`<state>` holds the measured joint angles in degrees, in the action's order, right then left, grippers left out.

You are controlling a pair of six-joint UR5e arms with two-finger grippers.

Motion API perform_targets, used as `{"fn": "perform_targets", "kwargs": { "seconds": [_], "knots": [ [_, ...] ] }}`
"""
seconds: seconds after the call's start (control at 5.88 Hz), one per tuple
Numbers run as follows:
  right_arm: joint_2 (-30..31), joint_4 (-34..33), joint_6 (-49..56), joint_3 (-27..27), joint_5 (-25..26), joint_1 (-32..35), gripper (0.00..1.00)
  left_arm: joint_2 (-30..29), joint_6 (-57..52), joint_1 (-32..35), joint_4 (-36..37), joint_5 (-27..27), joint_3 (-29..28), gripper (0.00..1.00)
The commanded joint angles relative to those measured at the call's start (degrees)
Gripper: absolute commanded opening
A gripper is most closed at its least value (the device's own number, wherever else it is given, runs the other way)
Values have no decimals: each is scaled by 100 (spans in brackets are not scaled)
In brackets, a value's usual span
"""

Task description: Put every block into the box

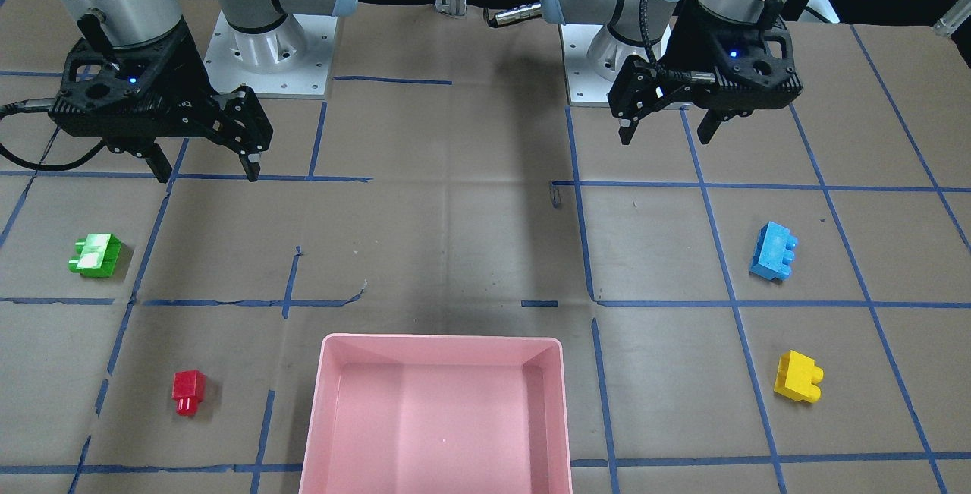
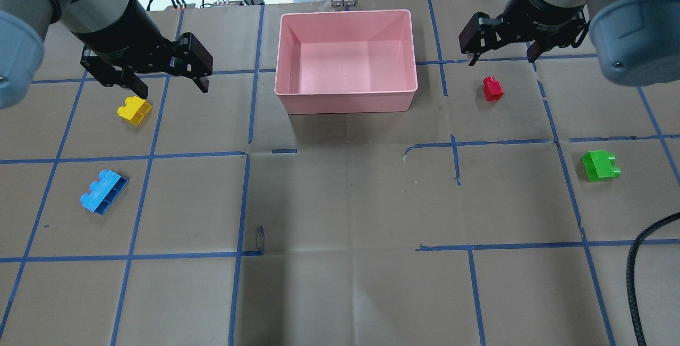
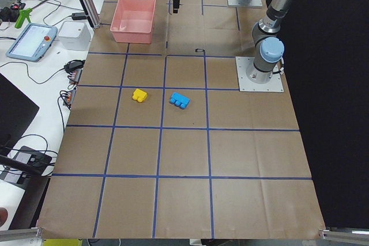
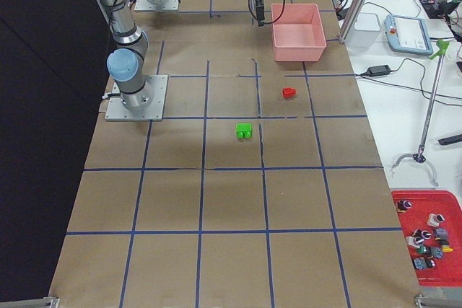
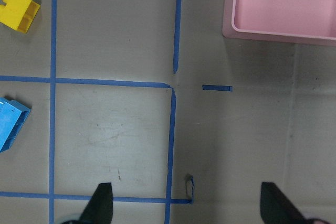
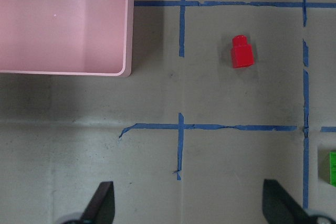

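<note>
Lighting is bright and even, shadows soft, focus sharp.

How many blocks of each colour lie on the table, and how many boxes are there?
Green block: 1
Red block: 1
Blue block: 1
Yellow block: 1
Pink box: 1
Total: 5 things, of which 4 are blocks.

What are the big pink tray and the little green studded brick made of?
The big pink tray looks like smooth moulded plastic: rounded corners, soft sheen. The little green studded brick looks like glossy hard plastic, maybe see-through: bright white glare on top.
</note>
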<state>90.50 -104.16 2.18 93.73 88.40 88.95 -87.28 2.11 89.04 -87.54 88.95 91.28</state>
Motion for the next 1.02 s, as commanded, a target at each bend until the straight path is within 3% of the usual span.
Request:
{"fn": "perform_targets", "kwargs": {
  "seconds": [0.0,0.85],
  "knots": [
    [3,19,11,22,-7,0,100,0,0,-9,9,0,-40,99],
    [3,-16,-15,75,-7,17,100,17,-374,-183,-18,26,4,99]
  ]
}}
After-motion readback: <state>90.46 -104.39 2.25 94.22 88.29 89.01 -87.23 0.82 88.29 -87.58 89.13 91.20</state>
